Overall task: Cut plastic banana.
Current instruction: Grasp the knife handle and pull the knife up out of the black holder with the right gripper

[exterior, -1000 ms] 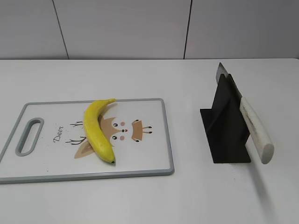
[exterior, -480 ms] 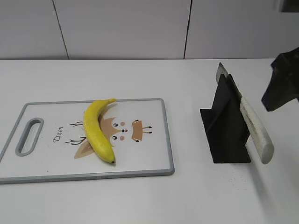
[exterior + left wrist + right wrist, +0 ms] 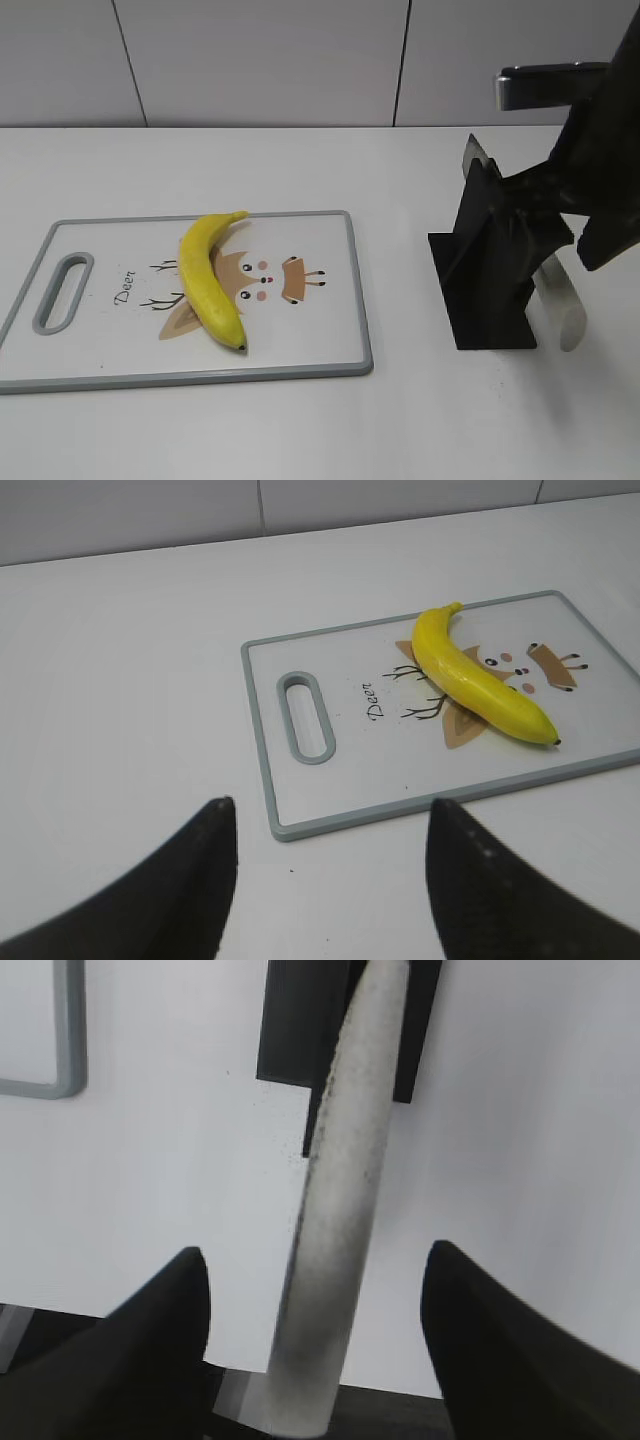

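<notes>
The yellow plastic banana point(image 3: 209, 277) lies whole on a white cutting board point(image 3: 320, 340) with a grey rim and a deer picture; both show in the left wrist view, banana point(image 3: 472, 673) and board point(image 3: 262, 730). A knife with a white handle point(image 3: 566, 305) rests in a black stand point(image 3: 488, 262). My right gripper point(image 3: 545, 235) hangs over the handle. In the right wrist view the handle point(image 3: 340, 1200) runs between the open fingers point(image 3: 315, 1285) without touching them. My left gripper point(image 3: 328, 825) is open and empty over the table, near the board's corner.
A white table with a grey panelled wall behind it. The black stand point(image 3: 290, 1020) stands to the right of the board, whose corner point(image 3: 60, 1060) shows at the upper left of the right wrist view.
My right arm has come in from the right edge and moved left and down over the knife handle and stand. The banana, board and knife have not moved.
</notes>
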You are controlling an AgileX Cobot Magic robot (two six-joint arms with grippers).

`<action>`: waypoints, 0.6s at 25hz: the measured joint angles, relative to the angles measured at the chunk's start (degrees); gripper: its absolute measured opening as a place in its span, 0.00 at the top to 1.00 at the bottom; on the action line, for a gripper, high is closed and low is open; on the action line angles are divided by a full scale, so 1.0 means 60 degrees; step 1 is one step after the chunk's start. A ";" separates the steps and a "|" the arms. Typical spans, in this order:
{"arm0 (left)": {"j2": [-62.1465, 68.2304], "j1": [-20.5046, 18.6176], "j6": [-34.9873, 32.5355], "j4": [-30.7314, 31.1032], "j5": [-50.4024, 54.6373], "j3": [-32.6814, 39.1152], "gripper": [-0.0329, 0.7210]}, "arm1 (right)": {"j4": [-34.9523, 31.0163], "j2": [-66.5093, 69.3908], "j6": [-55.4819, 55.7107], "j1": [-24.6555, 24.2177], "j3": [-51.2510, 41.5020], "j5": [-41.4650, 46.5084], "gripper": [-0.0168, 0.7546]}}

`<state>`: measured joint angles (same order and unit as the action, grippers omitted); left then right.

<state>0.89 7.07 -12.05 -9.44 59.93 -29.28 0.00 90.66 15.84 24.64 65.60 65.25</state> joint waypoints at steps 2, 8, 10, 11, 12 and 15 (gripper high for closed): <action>0.0000 0.0000 0.0000 0.0000 0.0000 0.0000 0.20 | 0.0000 0.0365 0.0019 0.0000 0.0000 -0.0082 0.30; 0.0000 0.0000 0.0000 0.0000 0.0000 0.0000 0.20 | 0.0000 0.1239 0.0057 0.0000 0.0000 -0.0244 0.30; 0.0000 0.0000 0.0000 0.0000 0.0000 0.0000 0.20 | 0.0000 0.1390 0.0135 0.0000 0.0000 -0.0387 0.30; 0.0000 0.0000 0.0000 0.0000 0.0000 0.0000 0.20 | 0.0000 0.1433 0.0170 0.0000 0.0000 -0.0440 0.31; 0.0000 0.0000 0.0000 0.0000 0.0000 0.0000 0.20 | 0.0000 0.1454 0.0178 0.0000 0.0000 -0.0463 0.32; 0.0000 0.0000 0.0000 0.0000 0.0000 0.0000 0.20 | 0.0000 0.1454 0.0201 0.0000 0.0000 -0.0422 0.49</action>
<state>0.89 7.07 -12.05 -9.44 59.93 -29.28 0.00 99.39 17.04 24.64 65.60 62.72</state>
